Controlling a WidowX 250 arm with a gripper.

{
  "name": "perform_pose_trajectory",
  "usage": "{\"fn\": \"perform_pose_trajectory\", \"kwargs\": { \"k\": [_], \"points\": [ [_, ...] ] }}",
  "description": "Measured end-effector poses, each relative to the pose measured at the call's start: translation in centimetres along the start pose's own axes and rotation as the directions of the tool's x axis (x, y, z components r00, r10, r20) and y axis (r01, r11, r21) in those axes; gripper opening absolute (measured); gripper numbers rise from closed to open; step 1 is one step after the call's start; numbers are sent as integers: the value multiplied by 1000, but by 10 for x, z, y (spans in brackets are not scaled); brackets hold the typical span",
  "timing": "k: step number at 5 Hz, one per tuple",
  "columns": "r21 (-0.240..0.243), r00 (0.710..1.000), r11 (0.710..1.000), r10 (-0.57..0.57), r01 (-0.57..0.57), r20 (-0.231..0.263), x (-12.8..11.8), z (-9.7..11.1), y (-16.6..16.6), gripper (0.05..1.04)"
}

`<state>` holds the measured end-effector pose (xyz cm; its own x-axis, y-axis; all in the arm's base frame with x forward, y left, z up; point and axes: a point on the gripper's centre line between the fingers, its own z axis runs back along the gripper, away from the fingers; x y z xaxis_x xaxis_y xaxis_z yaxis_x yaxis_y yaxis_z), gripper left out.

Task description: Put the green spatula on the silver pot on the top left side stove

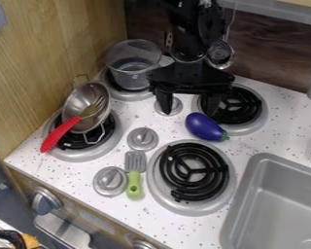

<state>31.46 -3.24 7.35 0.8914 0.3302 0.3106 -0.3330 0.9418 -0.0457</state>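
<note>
Above the back half of the stove top, I have the gripper (189, 113) hanging down with its jaws spread wide, and nothing is held between them. The green spatula (134, 184) lies flat on the speckled counter (164, 228), between a front control knob (110, 181) and the front right burner (193, 171), its slotted grey head toward the back and its green handle toward the front edge. On the back left burner I see a grey, see-through pot (133, 74) standing upright. A silver metal bowl (80, 102) sits tilted on the front left burner (106, 146), with a red-handled utensil (59, 134) resting in it, the handle sticking out over the rim. A purple toy eggplant (205, 127) lies just in front of the back right burner (254, 125), and the sink (275, 194) is at the right.
</note>
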Motion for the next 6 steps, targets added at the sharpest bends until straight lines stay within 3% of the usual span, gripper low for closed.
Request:
{"fn": "perform_pose_trajectory", "kwargs": {
  "k": [1, 2, 3, 4, 5, 6],
  "points": [
    [17, 1000, 1000, 8, -7, -30, -6, -7, 2, 996],
    [91, 987, 987, 140, -133, -81, -21, -12, 14, 996],
    [124, 967, 972, 216, -201, -133, -44, -20, 24, 996],
    [152, 942, 945, 308, -288, -130, -61, -22, 38, 996],
    [138, 909, 917, 393, -375, -140, -70, -31, 52, 996],
    [128, 904, 913, 404, -388, -140, -74, -42, 58, 996]
  ]
}}
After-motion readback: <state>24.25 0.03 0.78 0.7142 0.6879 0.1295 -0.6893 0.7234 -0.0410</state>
